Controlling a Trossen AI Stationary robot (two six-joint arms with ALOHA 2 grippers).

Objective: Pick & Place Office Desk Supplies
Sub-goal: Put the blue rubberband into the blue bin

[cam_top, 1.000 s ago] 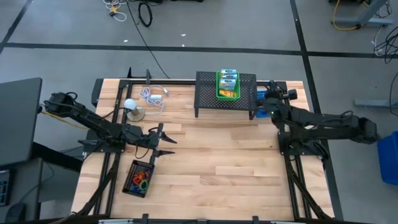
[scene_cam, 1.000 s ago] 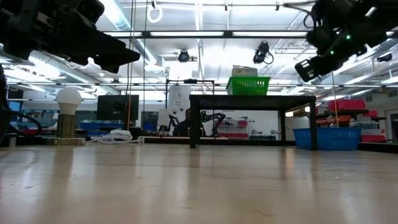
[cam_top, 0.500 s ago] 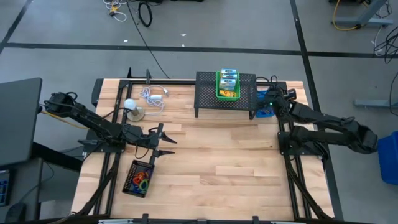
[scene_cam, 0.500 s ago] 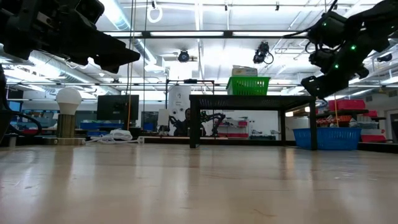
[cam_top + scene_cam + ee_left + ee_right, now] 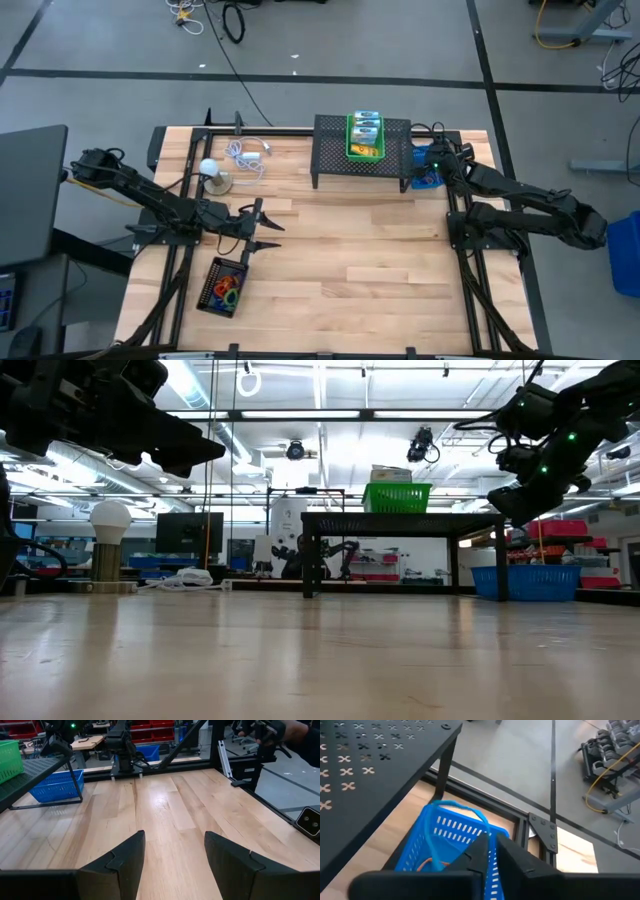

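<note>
Grey floor (image 5: 330, 40) with dark lines; bright ceiling lights (image 5: 330, 460).

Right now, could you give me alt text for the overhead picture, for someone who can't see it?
Two dark robot arms flank a wooden table: the right pincer hangs above a blue basket beside a black perforated shelf carrying a green basket of mostly light-blue boxes. The left pincer hovers open near a black tray of colourful loops.
</note>
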